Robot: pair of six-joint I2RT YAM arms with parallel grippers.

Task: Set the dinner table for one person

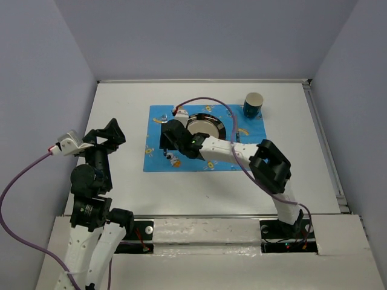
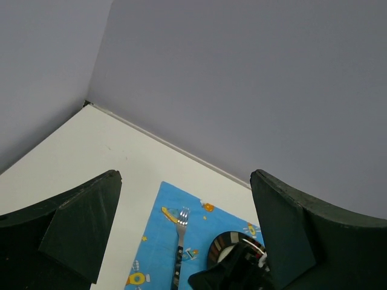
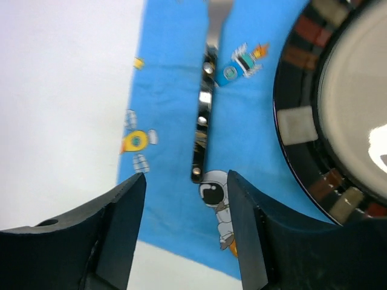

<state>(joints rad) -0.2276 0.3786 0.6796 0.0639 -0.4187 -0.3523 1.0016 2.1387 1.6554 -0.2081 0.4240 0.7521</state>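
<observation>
The white dinner table (image 1: 121, 109) carries a blue cartoon-patterned placemat (image 1: 156, 158). A dark-rimmed plate (image 1: 208, 124) with a white centre sits on the mat. A fork (image 3: 202, 121) with a black studded handle lies on the mat left of the plate, also in the left wrist view (image 2: 179, 241). My right gripper (image 1: 171, 140) hovers open just above the handle's end (image 3: 184, 199), with nothing between its fingers. My left gripper (image 1: 107, 134) is open and empty, raised over the table's left side (image 2: 186, 181).
A dark teal cup (image 1: 253, 104) stands upright on the mat's far right corner. The right arm's elbow (image 1: 269, 163) and purple cable arch over the mat's right half. Grey walls enclose the table on three sides.
</observation>
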